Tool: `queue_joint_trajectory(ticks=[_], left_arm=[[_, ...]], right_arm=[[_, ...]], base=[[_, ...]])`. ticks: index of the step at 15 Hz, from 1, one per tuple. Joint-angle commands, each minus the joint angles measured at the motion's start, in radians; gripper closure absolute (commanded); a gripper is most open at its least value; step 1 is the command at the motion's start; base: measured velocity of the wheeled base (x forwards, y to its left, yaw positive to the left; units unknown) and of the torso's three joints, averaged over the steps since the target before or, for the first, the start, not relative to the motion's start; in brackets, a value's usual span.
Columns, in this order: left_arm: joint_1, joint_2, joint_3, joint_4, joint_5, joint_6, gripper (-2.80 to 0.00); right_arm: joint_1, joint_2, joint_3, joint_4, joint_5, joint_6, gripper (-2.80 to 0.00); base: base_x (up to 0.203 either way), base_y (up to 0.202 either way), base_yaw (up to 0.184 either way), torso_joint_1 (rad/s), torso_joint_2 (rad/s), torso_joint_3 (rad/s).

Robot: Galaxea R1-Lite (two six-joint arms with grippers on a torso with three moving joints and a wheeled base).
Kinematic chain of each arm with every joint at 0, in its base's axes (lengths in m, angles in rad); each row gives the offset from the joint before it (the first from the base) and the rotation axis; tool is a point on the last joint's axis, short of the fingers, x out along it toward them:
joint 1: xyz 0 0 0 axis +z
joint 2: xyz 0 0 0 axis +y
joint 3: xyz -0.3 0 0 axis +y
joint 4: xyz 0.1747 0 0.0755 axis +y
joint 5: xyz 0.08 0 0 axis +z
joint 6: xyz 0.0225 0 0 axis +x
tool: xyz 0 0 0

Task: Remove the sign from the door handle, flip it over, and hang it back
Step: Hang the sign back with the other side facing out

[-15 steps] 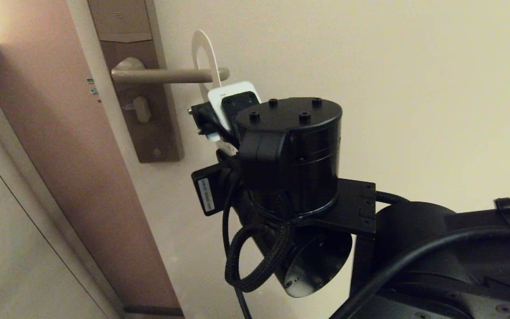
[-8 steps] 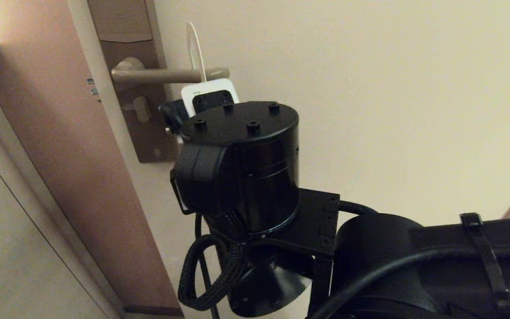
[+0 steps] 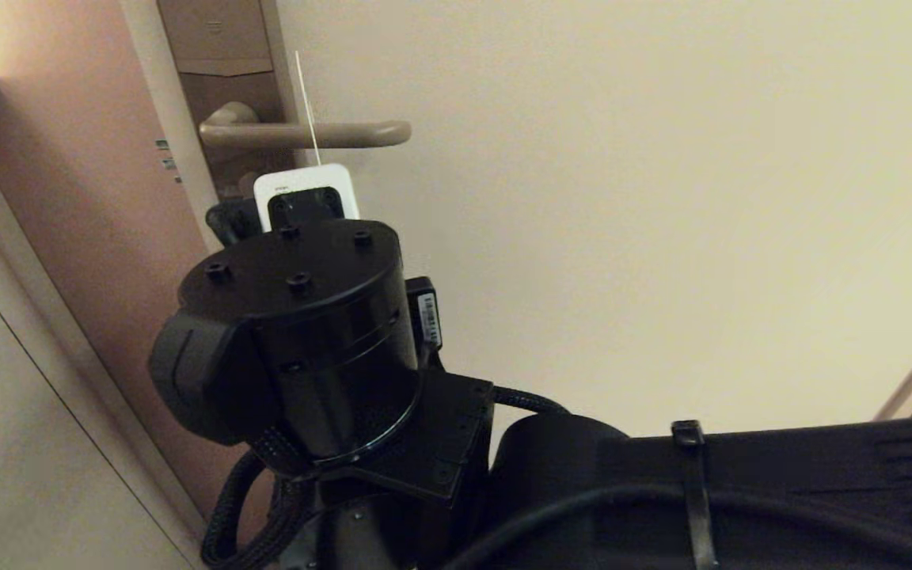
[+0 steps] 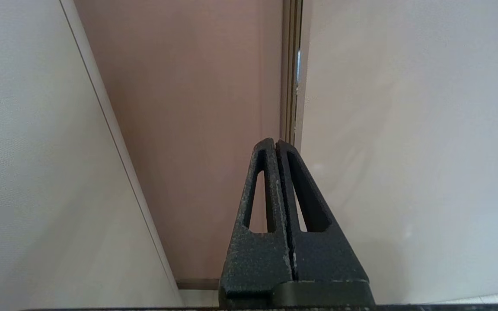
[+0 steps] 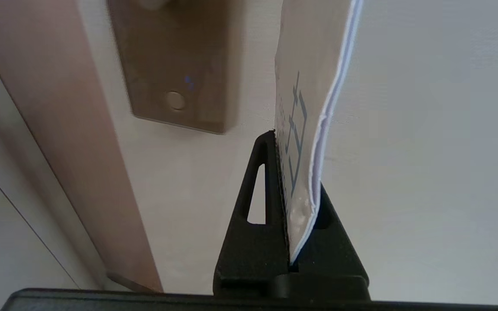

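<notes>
The right gripper (image 5: 294, 190) was clamped tight on the lower end of the sign (image 5: 307, 108), which stood edge-on across the door handle (image 3: 305, 134). The left gripper (image 4: 277, 147) was pressed closed, empty.

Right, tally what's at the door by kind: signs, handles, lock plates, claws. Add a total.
Signs: 1, the sign, pinched in the right claw
Door handles: 1, the door handle
Lock plates: 1, the brown plate
Claws: 2, right claw on the sign, left claw shut on nothing, away from the handle
Total: 5
</notes>
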Motion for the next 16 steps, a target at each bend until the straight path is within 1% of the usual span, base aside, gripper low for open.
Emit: queue_joint_trajectory(ticks=[1, 7, 16], left_arm=[[0.0, 0.001, 0.0, -0.001, 0.0, 0.0, 0.0], [0.0, 0.001, 0.0, -0.001, 0.0, 0.0, 0.0], [0.0, 0.001, 0.0, -0.001, 0.0, -0.001, 0.0]], right_arm=[[0.002, 0.048, -0.037, -0.005, -0.005, 0.0, 0.0], [0.003, 0.117, -0.103, -0.02, -0.005, 0.0, 0.0], [0.0, 0.116, -0.103, -0.014, -0.003, 0.0, 0.0]], base=[[0.0, 0.0, 0.0, 0.0, 0.0, 0.0], [0.0, 0.0, 0.0, 0.0, 0.0, 0.0], [0.0, 0.0, 0.0, 0.0, 0.0, 0.0]])
